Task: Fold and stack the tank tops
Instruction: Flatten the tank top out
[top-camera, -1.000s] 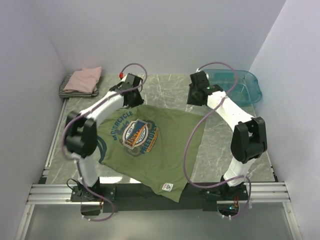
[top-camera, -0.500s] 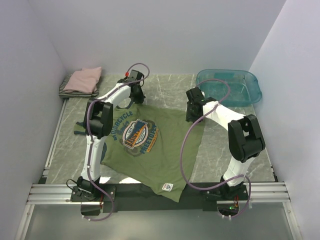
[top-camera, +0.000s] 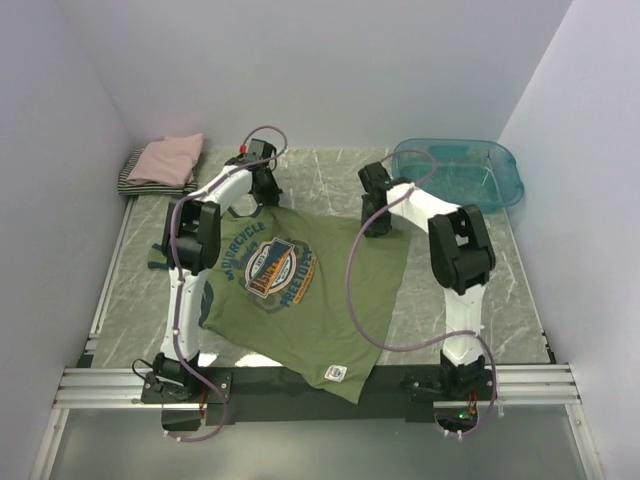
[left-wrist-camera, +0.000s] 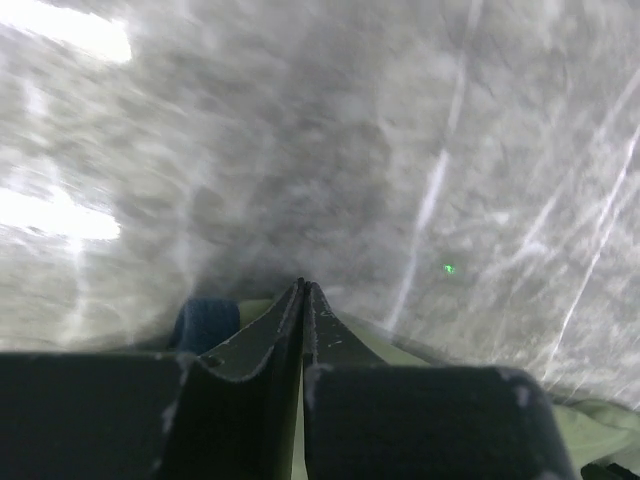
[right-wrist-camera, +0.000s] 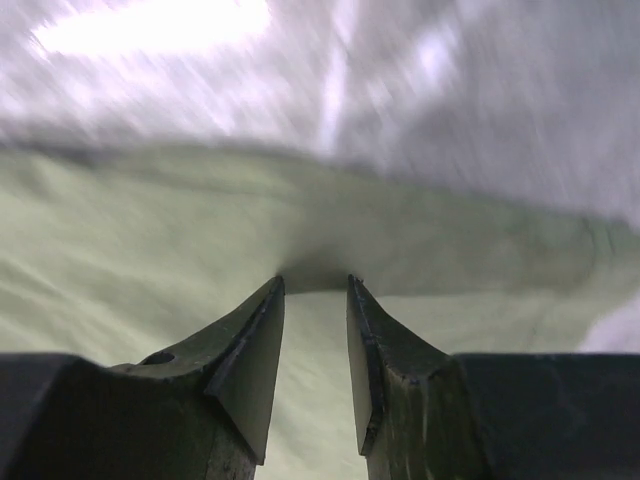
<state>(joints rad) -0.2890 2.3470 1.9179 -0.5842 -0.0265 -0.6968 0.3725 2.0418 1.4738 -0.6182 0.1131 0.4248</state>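
On the marble table (top-camera: 330, 180), spread flat and print-up: the olive-green tank top (top-camera: 330, 300), hem toward the right. Laid open this way most likely so that a fold can start from its far edge.

Beyond the green top's far left corner, against the back wall: the folded pile, pink tank top (top-camera: 172, 155) over black-white striped tank top (top-camera: 128, 182). Kept well apart from the green one, probably as the stack waiting to receive it.

At the green top's far left corner: left gripper (top-camera: 257, 205), fingertips (left-wrist-camera: 285, 312) pressed to a hairline. Navy trim just beside them and pale green showing in the slit, so judged pinched on the cloth edge.

At the far right corner: right gripper (top-camera: 372, 225), jaws part open over the green cloth, nothing caught yet. One far corner taken, the other still to come, apparently to lift that edge and carry it over.

Beyond the green top's far right corner: teal plastic tub (top-camera: 510, 188), see-through, nothing visible inside.
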